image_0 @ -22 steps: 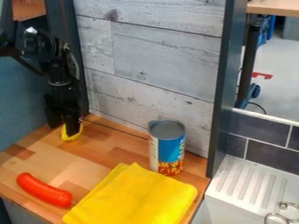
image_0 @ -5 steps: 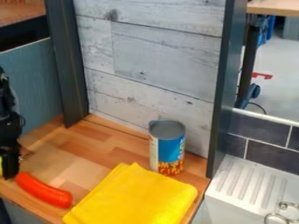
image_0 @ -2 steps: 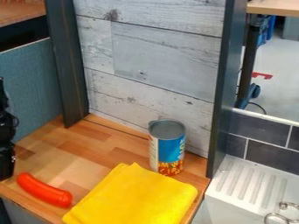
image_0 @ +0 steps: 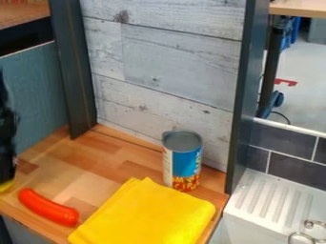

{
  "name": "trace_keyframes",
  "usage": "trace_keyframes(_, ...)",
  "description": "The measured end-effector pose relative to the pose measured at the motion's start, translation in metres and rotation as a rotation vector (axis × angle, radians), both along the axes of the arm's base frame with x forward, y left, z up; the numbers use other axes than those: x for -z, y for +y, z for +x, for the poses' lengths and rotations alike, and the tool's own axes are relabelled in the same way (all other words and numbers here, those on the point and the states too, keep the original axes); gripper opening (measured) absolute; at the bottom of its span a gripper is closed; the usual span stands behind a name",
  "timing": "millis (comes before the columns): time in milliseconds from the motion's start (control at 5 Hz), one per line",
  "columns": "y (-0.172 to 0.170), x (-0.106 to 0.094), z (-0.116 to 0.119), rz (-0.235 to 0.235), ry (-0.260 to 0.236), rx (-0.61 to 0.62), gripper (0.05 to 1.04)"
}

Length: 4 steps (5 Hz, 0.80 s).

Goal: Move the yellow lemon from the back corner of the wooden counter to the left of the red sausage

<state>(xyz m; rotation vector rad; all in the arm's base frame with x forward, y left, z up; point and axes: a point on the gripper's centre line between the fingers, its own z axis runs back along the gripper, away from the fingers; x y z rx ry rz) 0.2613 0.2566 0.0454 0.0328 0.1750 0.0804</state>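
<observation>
- The black claw [image_0: 7, 177] hangs at the left edge of the view, by the left side of the wooden desk [image_0: 96, 157]; whether it is open, closed or gripping something, I cannot tell.
- A yellow object [image_0: 5, 185], partly cut off by the view's edge, shows right at the lower end of the claw; whether it is held or only lies beneath cannot be made out.
- Just to the right of the claw and a little nearer the camera, a curved red sausage shape [image_0: 47, 207] lies on the desk.
- Farther right of the claw, past the red sausage shape and also nearer the camera, a folded yellow cloth [image_0: 146, 214] lies flat.
- Well to the right of the claw, behind the cloth, a can [image_0: 183, 162] stands upright, with a blue label turning red and yellow at the bottom.
- Up and to the right of the claw, a wall of pale, weathered planks [image_0: 172, 62] rises behind the desk between two dark posts.
- Farthest right from the claw, beyond the right post, are dark tiles [image_0: 293, 166] and a white ribbed drainboard [image_0: 277, 202].
</observation>
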Motion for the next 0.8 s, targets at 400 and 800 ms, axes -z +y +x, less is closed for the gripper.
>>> trace_keyframes(400, -0.028, -0.058, 0.006, 0.151, -0.048, 0.053, 1.008)
trace_keyframes(800, -0.105, -0.076, 0.017, 0.074, -0.136, 0.203, 1.008)
